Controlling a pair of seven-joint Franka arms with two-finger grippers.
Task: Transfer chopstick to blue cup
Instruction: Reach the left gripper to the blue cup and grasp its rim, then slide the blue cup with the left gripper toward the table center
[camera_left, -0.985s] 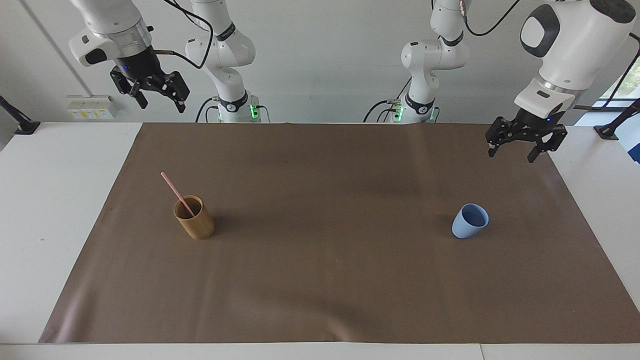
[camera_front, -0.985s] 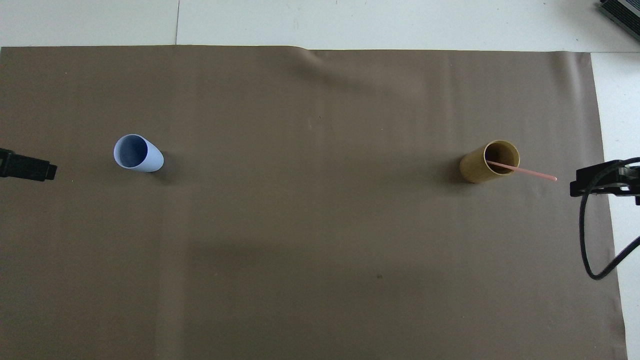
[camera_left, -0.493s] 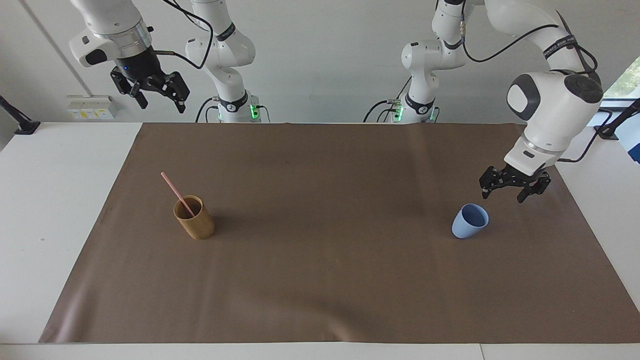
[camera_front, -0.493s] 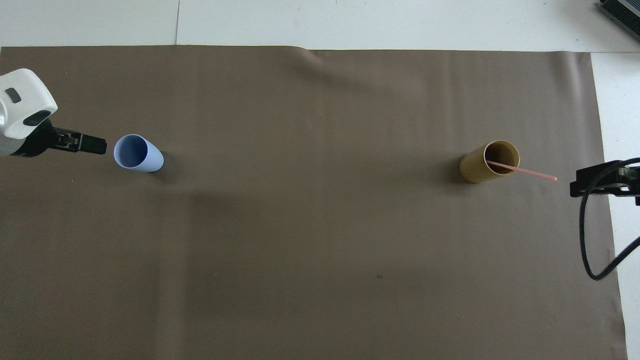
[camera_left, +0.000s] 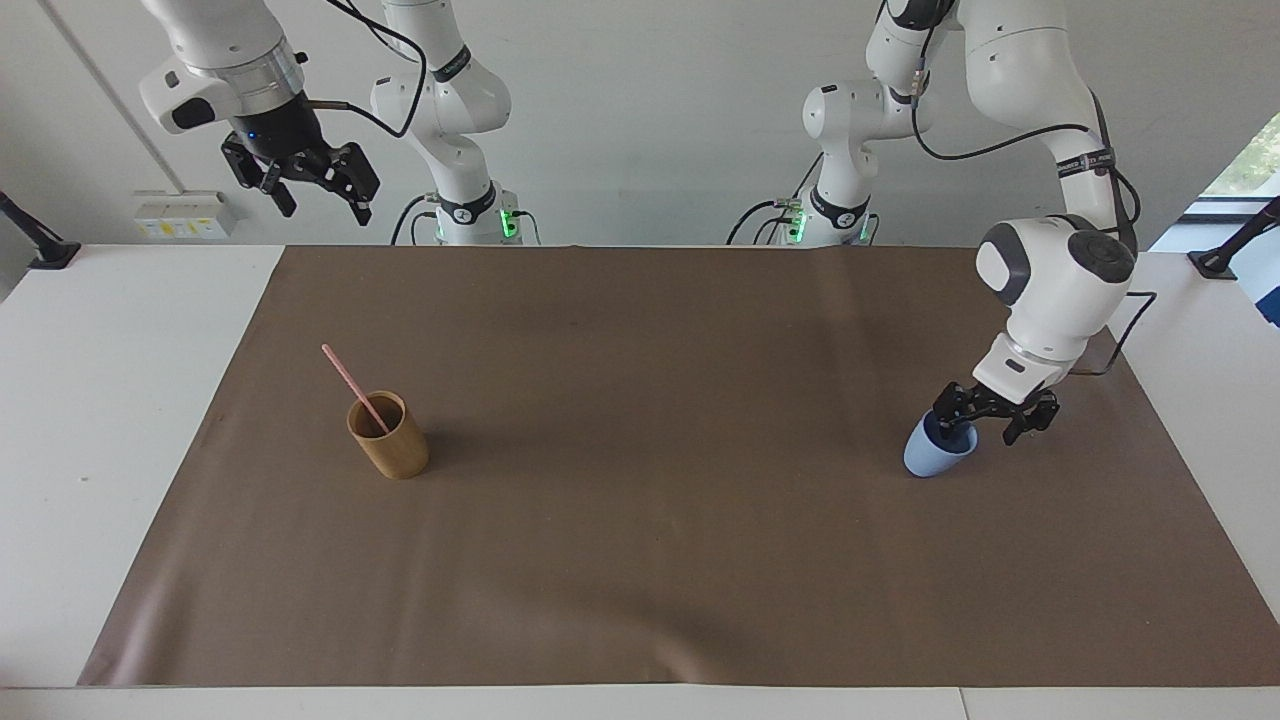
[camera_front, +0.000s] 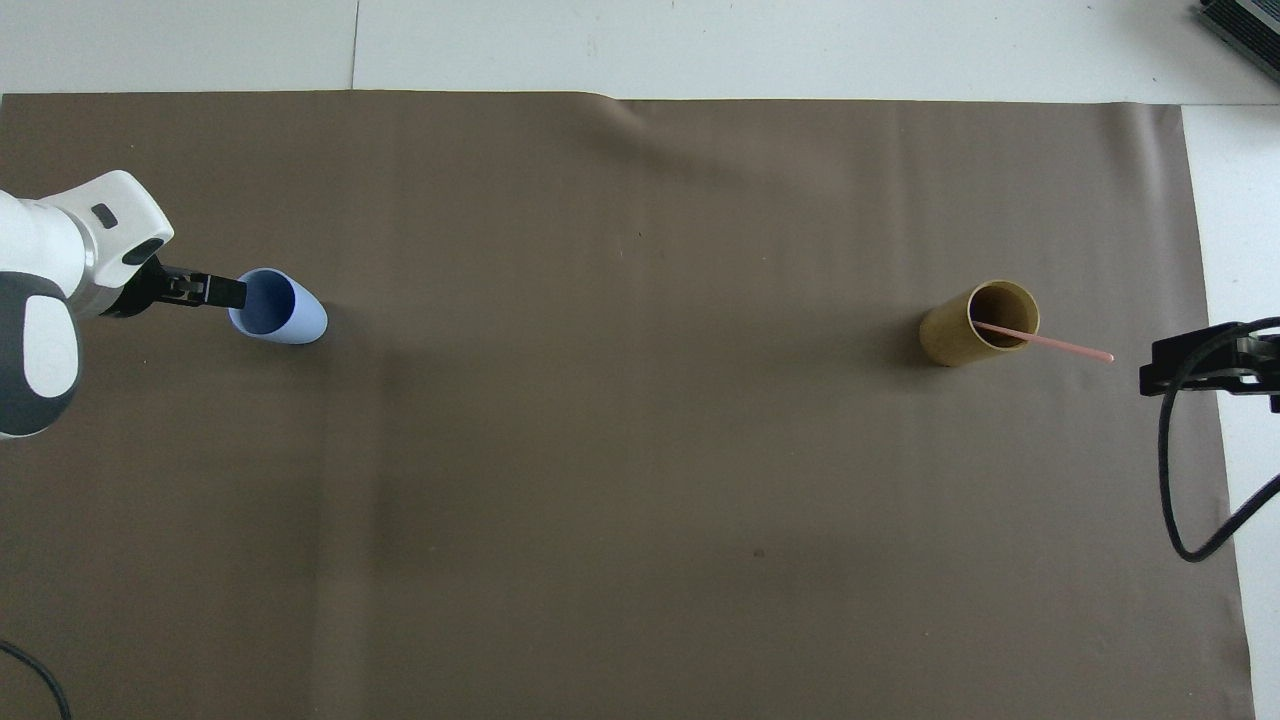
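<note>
Right, the left arm's black two-finger gripper (camera_left: 987, 427) is down at the rim of the small light-blue tapered cup (camera_left: 935, 456), which stands on the brown mat (camera_left: 640, 560) toward the left arm's end of the table. Its fingers are spread, one dipping into the cup's mouth and the other outside the rim (wall sits between them, not pinched). Overhead, the finger (camera_front: 222, 292) overlaps the cup's edge (camera_front: 290, 318).

The thin pale pink chopstick (camera_left: 350, 384) stands tilted in the tan bamboo-coloured cylindrical cup (camera_left: 392, 450), toward the right arm's end, well apart from the blue cup; its top end leans out over the rim toward that end of the table (camera_front: 1070, 347).

The right arm's black gripper (camera_left: 318, 201) waits raised over the white table (camera_left: 110, 400) edge beside the mat, fingers apart, holding nothing.
</note>
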